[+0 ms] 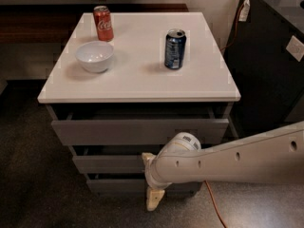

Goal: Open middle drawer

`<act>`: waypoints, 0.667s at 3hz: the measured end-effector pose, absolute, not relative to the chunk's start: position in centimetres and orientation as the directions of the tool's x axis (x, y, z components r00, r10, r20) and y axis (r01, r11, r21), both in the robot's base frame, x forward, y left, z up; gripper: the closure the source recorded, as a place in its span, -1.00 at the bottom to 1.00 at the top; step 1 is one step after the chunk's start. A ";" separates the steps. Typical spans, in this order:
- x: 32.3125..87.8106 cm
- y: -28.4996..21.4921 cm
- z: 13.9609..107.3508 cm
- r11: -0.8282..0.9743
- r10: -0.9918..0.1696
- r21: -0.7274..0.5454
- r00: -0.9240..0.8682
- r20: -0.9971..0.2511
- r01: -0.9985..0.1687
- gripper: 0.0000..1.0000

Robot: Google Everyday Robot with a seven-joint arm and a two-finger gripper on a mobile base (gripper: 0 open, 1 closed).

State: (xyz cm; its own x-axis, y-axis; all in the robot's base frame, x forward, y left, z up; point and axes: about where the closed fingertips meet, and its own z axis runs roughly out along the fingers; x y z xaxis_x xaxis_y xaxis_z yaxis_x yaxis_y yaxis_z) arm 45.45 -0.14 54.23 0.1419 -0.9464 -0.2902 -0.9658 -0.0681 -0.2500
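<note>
The middle drawer (pixel 107 164) is the slim grey front panel second from the top of a cabinet with a white top (pixel 137 80). The taller top drawer (pixel 118 131) is above it and the lowest slim drawer (pixel 114 185) is below it. My gripper (pixel 151 180) is at the front of the cabinet, right of centre. It overlaps the right part of the middle and lowest drawer fronts and hides them there. My white arm (pixel 228 161) reaches in from the right edge of the camera view.
On the cabinet top stand a red cola can (pixel 103 23), a white bowl (pixel 95 56) and a dark blue can (pixel 175 49). A black cabinet (pixel 275 65) stands close on the right. An orange cable (pixel 213 205) lies on the dark floor.
</note>
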 end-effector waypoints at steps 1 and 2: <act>47.0 -1.2 52.0 -0.056 -0.948 -0.270 0.136 -0.288 -0.961 -1.00; 48.2 -1.9 50.7 -0.047 -0.949 -0.281 0.131 -0.287 -0.959 -1.00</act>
